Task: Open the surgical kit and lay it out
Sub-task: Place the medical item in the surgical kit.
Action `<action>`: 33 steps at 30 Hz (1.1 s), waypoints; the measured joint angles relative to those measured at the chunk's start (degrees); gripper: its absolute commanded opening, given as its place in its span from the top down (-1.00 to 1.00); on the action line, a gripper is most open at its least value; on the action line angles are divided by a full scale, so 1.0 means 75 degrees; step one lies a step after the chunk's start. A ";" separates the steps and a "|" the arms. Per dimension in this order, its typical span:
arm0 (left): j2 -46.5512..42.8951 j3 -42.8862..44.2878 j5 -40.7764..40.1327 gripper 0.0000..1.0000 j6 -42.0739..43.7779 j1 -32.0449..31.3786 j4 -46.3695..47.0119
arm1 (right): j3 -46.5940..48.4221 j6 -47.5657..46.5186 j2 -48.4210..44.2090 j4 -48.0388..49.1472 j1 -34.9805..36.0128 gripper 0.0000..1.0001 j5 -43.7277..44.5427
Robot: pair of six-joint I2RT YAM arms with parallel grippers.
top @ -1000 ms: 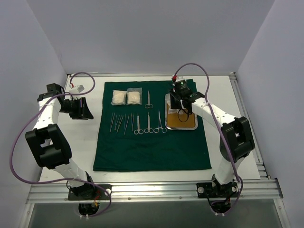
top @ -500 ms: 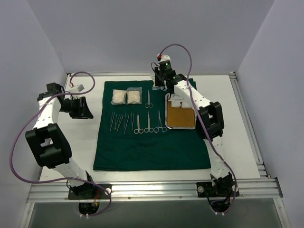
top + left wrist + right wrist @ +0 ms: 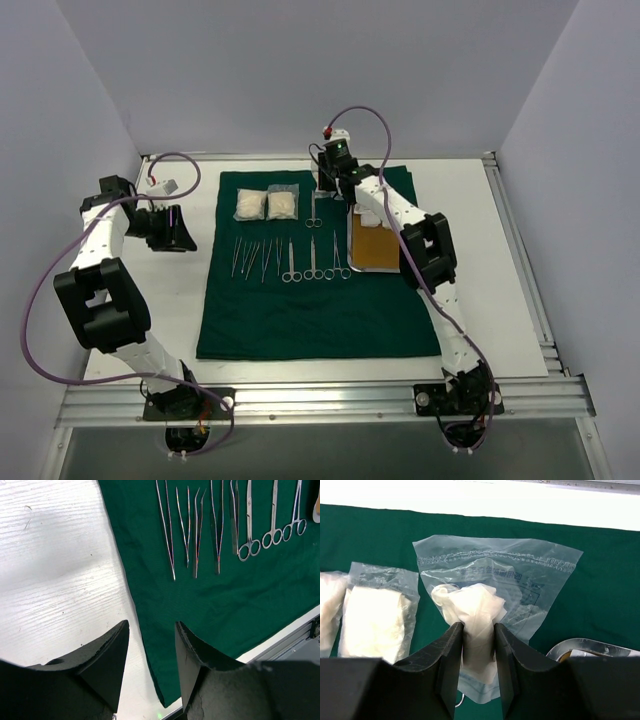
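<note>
The dark green drape lies spread flat on the table. On it sit two white gauze packets, one pair of scissors and a row of slim forceps and scissors. The steel tray rests at the drape's right side. My right gripper hangs over the drape's far edge, shut on a clear packet with folded white material inside. Gauze packets lie to its left. My left gripper is open and empty, over the bare table left of the drape, beside the forceps.
White table shows on both sides of the drape. An aluminium rail runs along the near edge, and grey walls close in on three sides. Purple cables loop off both arms. A white item lies in the far end of the tray.
My right arm has swung from over the tray to the left, toward the drape's far edge, carrying the clear packet. The left arm has stayed still.
</note>
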 measured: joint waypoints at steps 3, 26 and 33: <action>0.0000 0.0000 0.0000 -0.01 0.0000 0.0000 0.0000 | 0.0003 0.0000 0.0125 0.0079 0.0000 0.41 0.0096; 0.0020 0.0000 -0.0009 -0.01 0.0000 0.0000 0.0000 | -0.0058 0.0117 0.0921 0.0248 -0.0006 0.01 0.0376; 0.0073 0.0000 -0.0009 -0.01 0.0000 0.0000 0.0000 | -0.0134 0.0152 0.0784 0.0297 -0.0006 -0.07 0.0373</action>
